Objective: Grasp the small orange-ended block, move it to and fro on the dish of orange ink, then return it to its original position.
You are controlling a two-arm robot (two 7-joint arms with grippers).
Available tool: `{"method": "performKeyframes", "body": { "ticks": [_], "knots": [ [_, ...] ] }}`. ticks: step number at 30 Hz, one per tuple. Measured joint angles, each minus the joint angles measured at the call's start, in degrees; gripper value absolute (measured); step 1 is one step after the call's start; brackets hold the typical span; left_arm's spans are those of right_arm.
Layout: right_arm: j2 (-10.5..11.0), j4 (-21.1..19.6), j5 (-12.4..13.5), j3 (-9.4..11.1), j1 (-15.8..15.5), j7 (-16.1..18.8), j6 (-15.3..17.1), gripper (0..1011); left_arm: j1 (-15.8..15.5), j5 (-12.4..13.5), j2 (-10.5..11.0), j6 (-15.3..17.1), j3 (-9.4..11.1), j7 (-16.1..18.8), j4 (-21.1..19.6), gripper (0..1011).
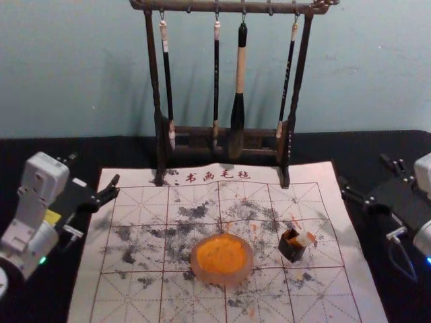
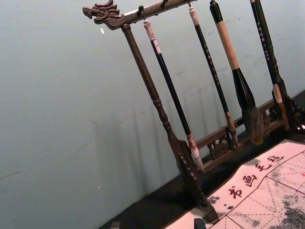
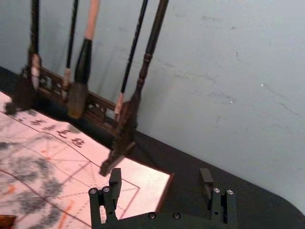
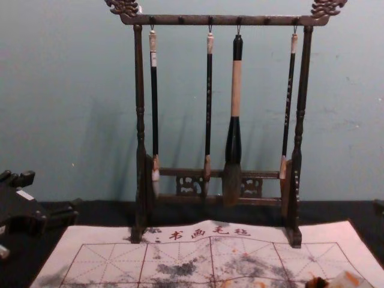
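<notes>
Fingers (image 1: pixel 106 194) stand spread apart on your left gripper (image 1: pixel 95 169), which you'll find toward the head view's left side, by the left edge of the paper mat (image 1: pixel 151 185). It holds nothing between its tips.

Moving right, the mat lies spread on the dark table (image 1: pixel 323 145), marked with red grid lines and blotches of black. At the back stands a dark wooden rack (image 1: pixel 153 74) with four brushes hanging from it — the third from the left is the thick one (image 1: pixel 240 74), with a pale band on its handle.

In front of the rack, near the middle of the mat, sits your round dish (image 1: pixel 222 276) with orange ink (image 1: pixel 221 254) in it. Just to its right, apart from it, is a small dark box (image 1: pixel 291 251) with orange at its opening. Your small block (image 1: pixel 304 239), pale with orange on it, sits tilted at the box's right side; you can't tell how far it goes in.

Farthest right, your right gripper (image 1: pixel 366 175) is out beside the mat's right edge — its fingers wide apart too, gripping nothing.
</notes>
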Motion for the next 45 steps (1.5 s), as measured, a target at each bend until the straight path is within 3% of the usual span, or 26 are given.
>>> {"method": "performKeyframes", "body": {
  "ticks": [9,19,25,45],
  "knots": [
    [2.0,-4.9,5.2,3.2,-5.3,6.2,-2.3,1002,0.0,0.0,0.0,0.0,0.0,0.0,0.0,1001],
    [3.1,-7.9,9.7,4.1,-9.2,14.7,-4.5,1002,0.0,0.0,0.0,0.0,0.0,0.0,0.0,1001],
    [2.4,-7.4,9.9,3.2,-9.5,17.4,-3.1,1002,0.0,0.0,0.0,0.0,0.0,0.0,0.0,1001],
    [-0.7,-4.6,7.4,1.7,-8.9,21.0,1.6,1002,0.0,0.0,0.0,0.0,0.0,0.0,0.0,1001]
  ]
}}
